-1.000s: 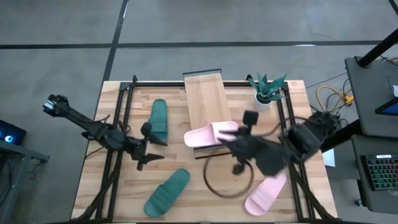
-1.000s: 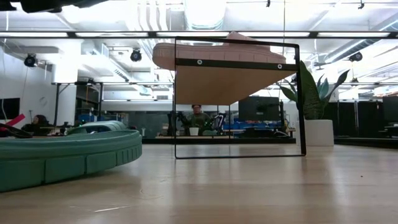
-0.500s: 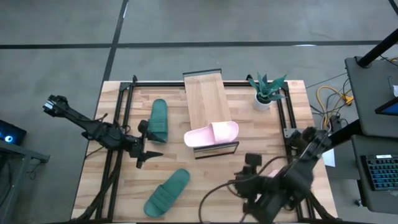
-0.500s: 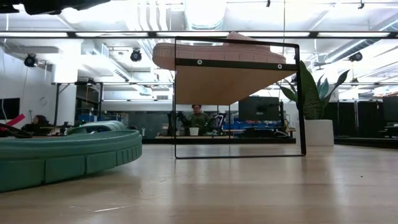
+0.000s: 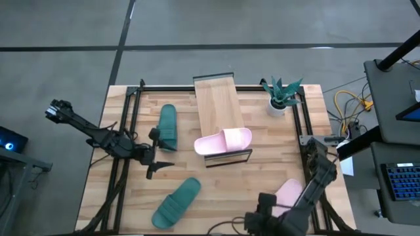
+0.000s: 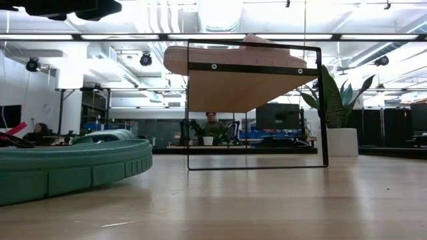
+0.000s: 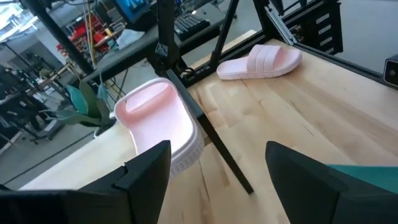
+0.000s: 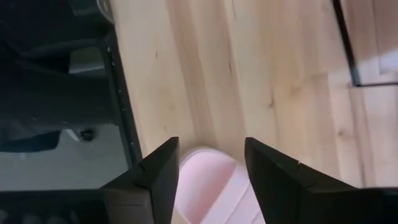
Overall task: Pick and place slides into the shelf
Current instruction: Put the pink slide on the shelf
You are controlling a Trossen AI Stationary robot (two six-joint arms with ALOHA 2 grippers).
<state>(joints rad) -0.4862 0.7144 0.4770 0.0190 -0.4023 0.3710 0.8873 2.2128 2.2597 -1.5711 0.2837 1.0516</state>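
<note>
From above, one pale pink slide [image 5: 223,141] lies across the near end of the shelf [image 5: 216,105], so one placing looks done; the second pink slide [image 5: 287,192] sits on the surface [image 5: 262,170] near the right edge, with the right tool [image 5: 259,213] still well above the table beside it; two teal slides [image 5: 168,126] [image 5: 176,202] lie on the left, the left tool [image 5: 156,152] between them, fingers spread; at surface height, the shelf's black frame [image 6: 253,103] stands mid-scene and a teal slide [image 6: 67,167] fills the left; past the left wrist, the tool [image 7: 217,171] is released, facing the shelved pink slide [image 7: 158,124] and the far pink one [image 7: 261,60]; past the right wrist, the tool [image 8: 211,174] is spread and empty still well above the pink slide's [image 8: 211,183] end; judging by this, the step in hand is reaching for that slide; next it needs lowering over the edge, clenching, then carrying to the shelf
</note>
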